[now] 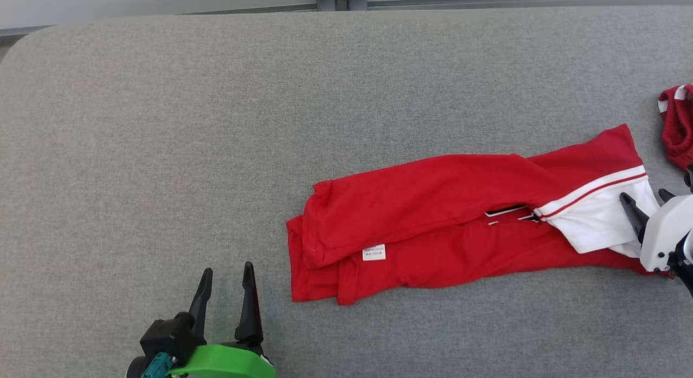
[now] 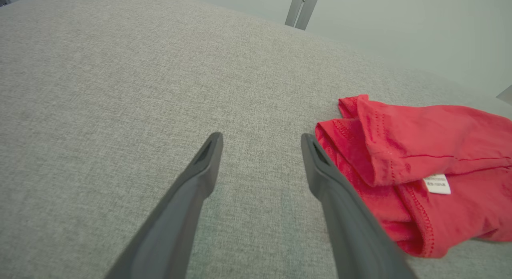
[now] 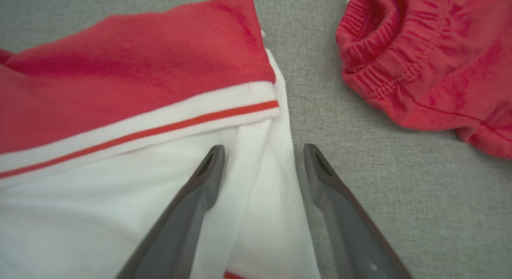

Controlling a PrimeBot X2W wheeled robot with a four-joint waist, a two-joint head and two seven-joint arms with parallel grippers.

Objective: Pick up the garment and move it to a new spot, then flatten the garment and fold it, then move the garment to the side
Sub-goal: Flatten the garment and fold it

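The garment (image 1: 433,221) is red with a white end band and lies folded into a long strip across the grey table (image 1: 162,123). A white label (image 1: 373,253) shows near its left end. My left gripper (image 1: 228,267) is open and holds nothing, on the table just left of the garment's red end (image 2: 420,159). In its wrist view, the left gripper (image 2: 262,136) has its fingers apart over bare cloth. My right gripper (image 1: 644,194) is open at the white end. In the right wrist view, that gripper (image 3: 264,147) has one finger over the white fabric (image 3: 120,91) and the other over the table.
A second crumpled red piece with ribbed white-striped trim (image 1: 677,126) lies at the table's right edge, close beyond my right gripper, and shows in the right wrist view (image 3: 432,59). The table's far edge meets a pale wall. Bare grey surface stretches to the left and behind.
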